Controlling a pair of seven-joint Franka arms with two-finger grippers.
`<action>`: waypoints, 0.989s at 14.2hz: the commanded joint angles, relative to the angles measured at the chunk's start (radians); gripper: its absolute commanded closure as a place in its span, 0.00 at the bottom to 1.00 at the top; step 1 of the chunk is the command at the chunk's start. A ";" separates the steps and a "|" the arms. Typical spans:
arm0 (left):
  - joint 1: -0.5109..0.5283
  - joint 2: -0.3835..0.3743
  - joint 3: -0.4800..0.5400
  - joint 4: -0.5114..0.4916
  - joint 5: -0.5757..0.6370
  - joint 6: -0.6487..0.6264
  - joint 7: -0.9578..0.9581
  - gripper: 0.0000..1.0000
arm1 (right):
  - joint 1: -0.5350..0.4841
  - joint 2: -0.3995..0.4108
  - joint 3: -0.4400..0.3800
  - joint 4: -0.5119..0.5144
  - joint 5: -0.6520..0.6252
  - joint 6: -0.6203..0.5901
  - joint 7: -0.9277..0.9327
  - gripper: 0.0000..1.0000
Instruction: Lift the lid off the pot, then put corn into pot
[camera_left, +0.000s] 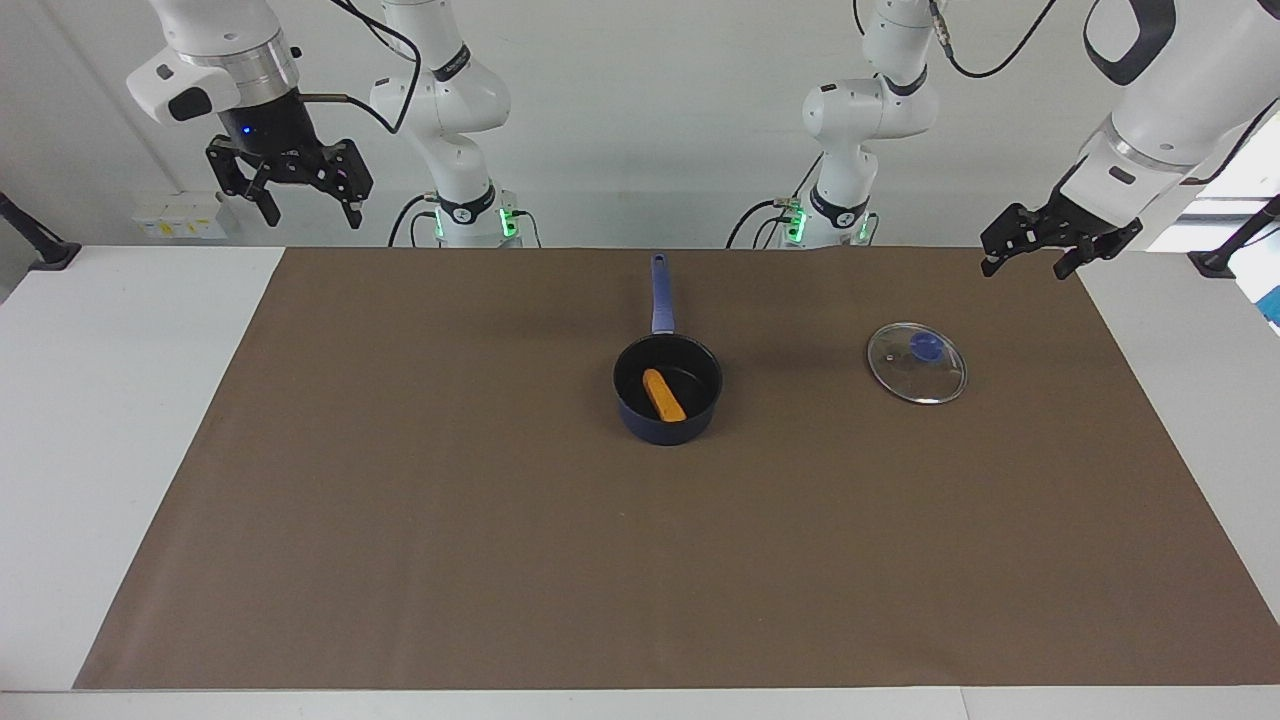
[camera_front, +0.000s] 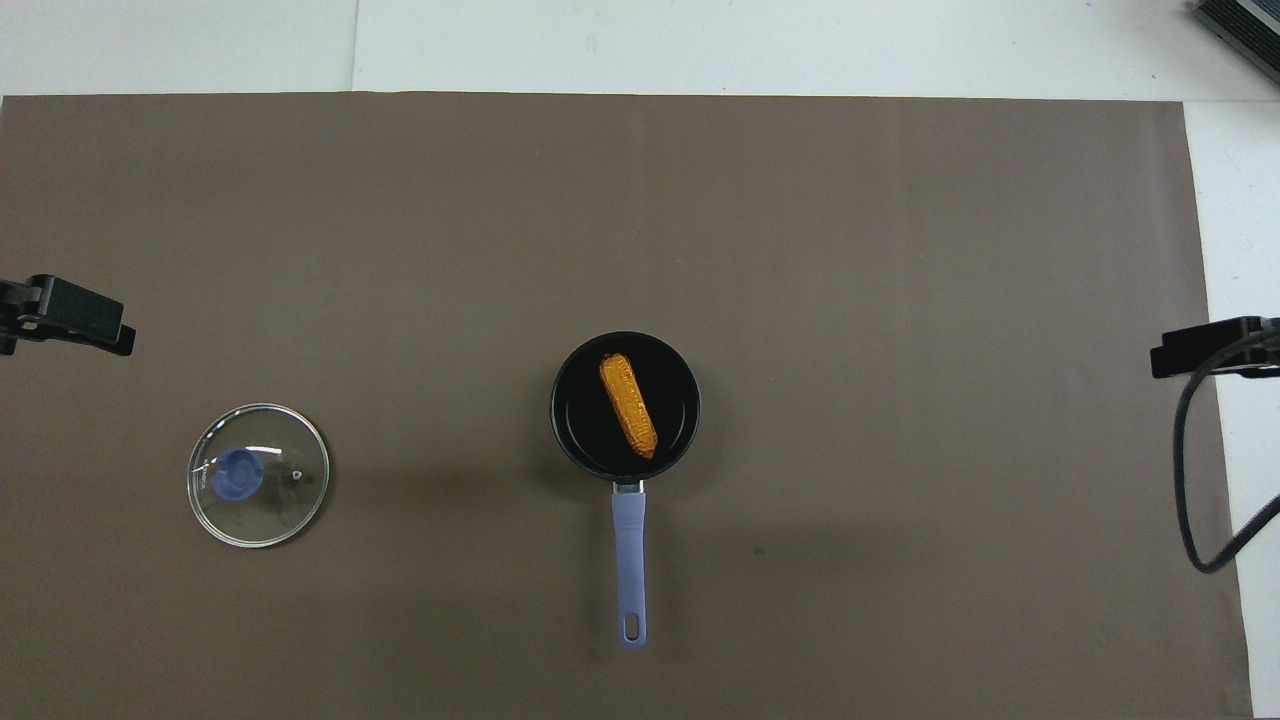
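Note:
The navy pot (camera_left: 650, 425) stands uncovered at the middle of the brown mat, its long blue handle (camera_left: 661, 295) pointing toward the robots. The orange-yellow corn (camera_left: 664, 395) lies inside the pot on its black bottom; it also shows in the overhead view (camera_front: 628, 404) inside the pot (camera_front: 580, 420). The glass lid (camera_left: 917, 362) with its blue knob lies flat on the mat beside the pot, toward the left arm's end, also seen from overhead (camera_front: 258, 475). My left gripper (camera_left: 1028, 268) is open, empty and raised over the mat's edge near the lid. My right gripper (camera_left: 308, 212) is open, empty and raised at the right arm's end.
The brown mat (camera_left: 400, 500) covers most of the white table (camera_left: 100, 400). A black cable (camera_front: 1200, 480) hangs by the right gripper's tip (camera_front: 1200, 350). The left gripper's tip (camera_front: 70, 318) shows at the overhead view's edge.

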 joint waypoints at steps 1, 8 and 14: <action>-0.011 0.001 0.005 0.007 0.012 0.001 -0.009 0.00 | -0.015 -0.007 0.013 0.008 0.013 -0.032 -0.022 0.00; -0.011 0.000 0.004 0.005 0.010 0.001 -0.009 0.00 | -0.018 -0.023 0.008 -0.006 0.039 -0.018 -0.024 0.00; -0.011 -0.004 0.004 -0.006 0.012 0.008 -0.009 0.00 | -0.019 -0.023 0.007 -0.004 0.029 -0.032 -0.022 0.00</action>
